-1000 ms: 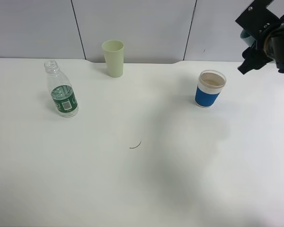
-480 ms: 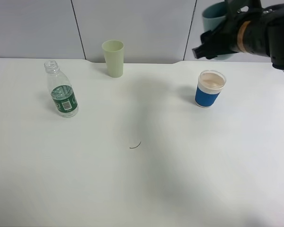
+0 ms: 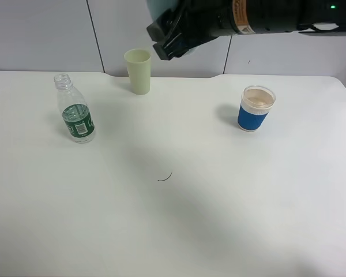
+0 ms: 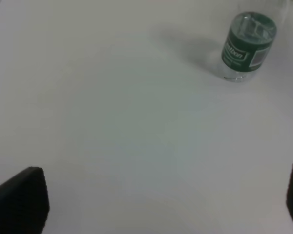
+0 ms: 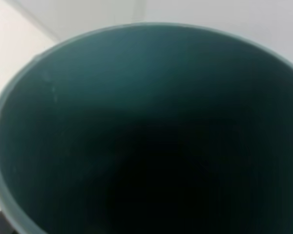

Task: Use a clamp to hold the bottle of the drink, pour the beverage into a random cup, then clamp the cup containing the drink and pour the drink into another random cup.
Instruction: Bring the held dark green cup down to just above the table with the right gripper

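The capless bottle [image 3: 75,109] with its green label stands upright at the table's left; it also shows in the left wrist view as the bottle [image 4: 246,46]. My left gripper [image 4: 158,200] is open over bare table, well short of the bottle. My right gripper [image 3: 168,32] reaches across the top of the exterior view, shut on the teal cup [image 3: 160,8], high above the back of the table near the pale yellow-green cup. The teal cup's dark inside [image 5: 146,131] fills the right wrist view. The blue-sleeved white cup [image 3: 256,108] stands upright at the right.
A pale yellow-green cup [image 3: 138,70] stands at the back of the white table [image 3: 219,219], just below and left of my right gripper. A small dark curved mark [image 3: 165,177] lies near the table's middle. A grey panelled wall runs behind the table.
My right arm has swung left along the back of the table with the teal cup, from the far right, past the blue-sleeved cup, to near the yellow-green cup. Bottle and cups stayed put.
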`<state>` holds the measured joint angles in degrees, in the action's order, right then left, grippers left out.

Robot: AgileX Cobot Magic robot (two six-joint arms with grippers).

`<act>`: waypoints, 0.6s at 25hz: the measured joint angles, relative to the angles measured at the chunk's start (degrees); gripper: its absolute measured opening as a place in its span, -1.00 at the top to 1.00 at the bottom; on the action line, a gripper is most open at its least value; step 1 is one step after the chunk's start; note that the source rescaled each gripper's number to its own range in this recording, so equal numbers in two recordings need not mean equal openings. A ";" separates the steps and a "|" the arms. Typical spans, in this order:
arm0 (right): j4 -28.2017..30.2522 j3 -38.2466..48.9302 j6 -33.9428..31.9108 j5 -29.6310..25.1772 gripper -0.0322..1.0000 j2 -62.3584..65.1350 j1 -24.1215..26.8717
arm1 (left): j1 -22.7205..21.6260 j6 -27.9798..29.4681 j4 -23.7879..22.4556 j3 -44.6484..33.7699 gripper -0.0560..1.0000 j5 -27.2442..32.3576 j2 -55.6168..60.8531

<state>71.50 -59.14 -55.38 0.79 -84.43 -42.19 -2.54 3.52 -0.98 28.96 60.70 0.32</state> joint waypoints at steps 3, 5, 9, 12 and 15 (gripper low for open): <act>-17.96 0.00 18.00 7.70 0.94 -1.31 0.00 | 0.00 0.00 0.00 0.00 -1.00 0.00 0.00; -28.50 0.00 26.88 11.32 0.94 -2.56 -0.19 | 0.00 0.00 0.00 0.00 -1.00 0.00 0.00; -40.41 -0.11 35.29 13.85 0.94 -6.85 -0.26 | 0.00 0.00 0.00 0.00 -1.00 0.00 0.00; -41.30 -0.11 36.29 15.20 0.94 -10.83 -0.26 | 0.00 0.06 0.00 0.00 -1.00 0.00 0.00; -40.68 -0.11 36.06 18.10 0.94 -14.32 -0.26 | 0.00 0.06 0.00 0.00 -1.00 0.00 0.00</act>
<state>30.83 -59.25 -19.32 18.89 -98.75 -42.45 -2.54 3.58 -0.98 28.96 60.70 0.32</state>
